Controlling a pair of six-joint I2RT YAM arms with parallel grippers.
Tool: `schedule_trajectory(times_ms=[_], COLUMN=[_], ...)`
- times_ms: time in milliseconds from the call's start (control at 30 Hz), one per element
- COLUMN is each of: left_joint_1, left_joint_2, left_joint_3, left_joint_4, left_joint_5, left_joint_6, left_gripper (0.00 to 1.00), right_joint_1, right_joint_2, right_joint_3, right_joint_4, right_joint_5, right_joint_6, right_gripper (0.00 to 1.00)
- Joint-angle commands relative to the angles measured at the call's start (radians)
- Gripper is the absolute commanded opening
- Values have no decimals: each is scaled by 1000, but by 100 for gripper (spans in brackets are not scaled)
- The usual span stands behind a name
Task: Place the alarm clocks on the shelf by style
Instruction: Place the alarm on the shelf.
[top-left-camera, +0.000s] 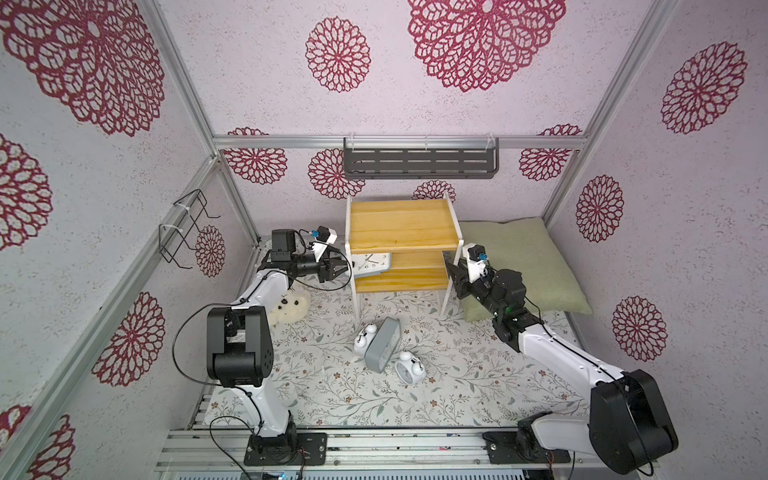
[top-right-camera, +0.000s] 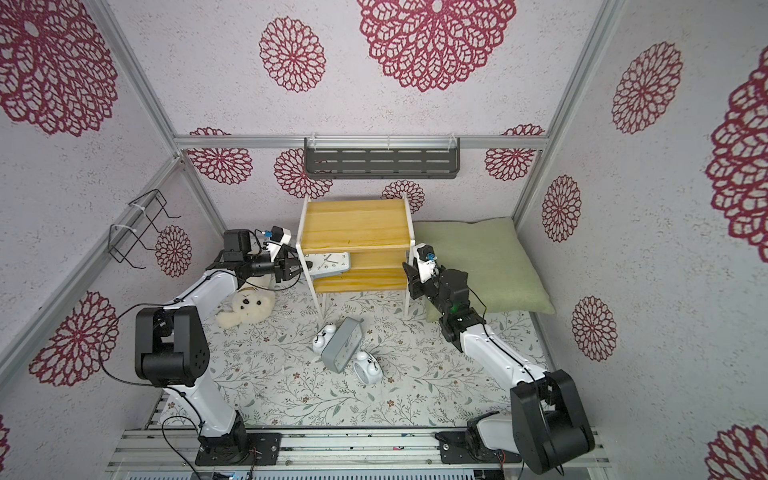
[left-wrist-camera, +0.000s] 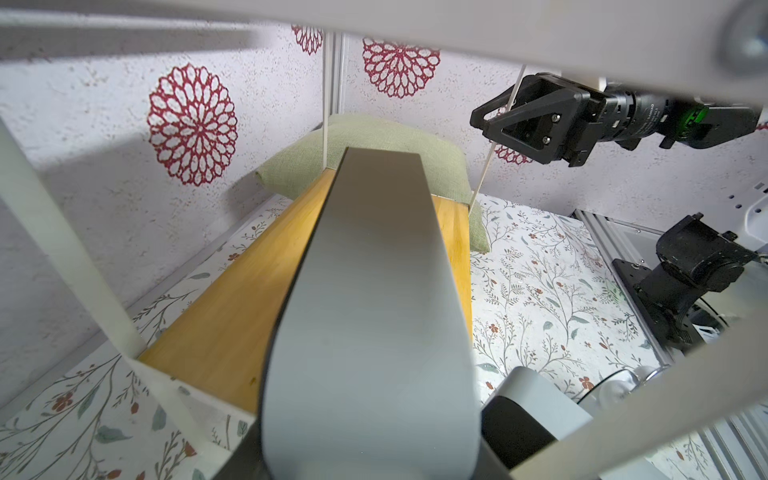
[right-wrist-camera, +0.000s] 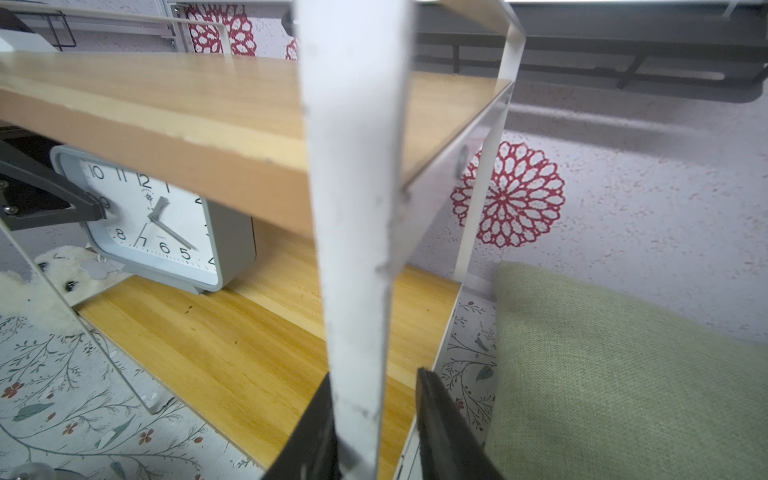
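Note:
My left gripper (top-left-camera: 340, 270) is shut on a grey rectangular alarm clock (top-left-camera: 372, 262) and holds it tilted in the left end of the shelf's (top-left-camera: 401, 224) lower tier. Its white face (right-wrist-camera: 153, 220) points forward, and one bottom corner rests on the lower board (right-wrist-camera: 249, 345). The clock's grey side (left-wrist-camera: 370, 311) fills the left wrist view. My right gripper (right-wrist-camera: 374, 374) is open around the shelf's white front-right post (right-wrist-camera: 357, 208). One finger lies against the post and a gap shows at the other. On the mat a second grey clock (top-left-camera: 384, 345) leans between two white twin-bell clocks (top-left-camera: 365, 336) (top-left-camera: 409, 365).
A green pillow (top-left-camera: 523, 266) lies right of the shelf, under my right arm. A cream plush toy (top-left-camera: 291, 309) sits below my left forearm. A dark grey slotted rack (top-left-camera: 419, 162) hangs on the back wall and a black wire rack (top-left-camera: 183, 228) on the left wall.

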Motion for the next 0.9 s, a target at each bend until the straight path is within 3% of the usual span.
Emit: schedule_trajectory(times_ms=[0, 567, 867], left_joint_1=[-15, -55, -67], left_joint_2=[13, 73, 94], left_joint_3=[38, 109, 144], left_joint_4=[42, -59, -155], left_joint_5=[72, 89, 119], left_joint_6=[5, 70, 133], left_gripper=[15, 22, 32], right_joint_1=[-7, -7, -7], right_joint_2=[4, 18, 19], right_joint_3=[17, 21, 21], right_joint_4=[20, 15, 15], right_joint_5=[5, 11, 12], right_joint_6=[1, 0, -1], right_gripper=[35, 34, 34])
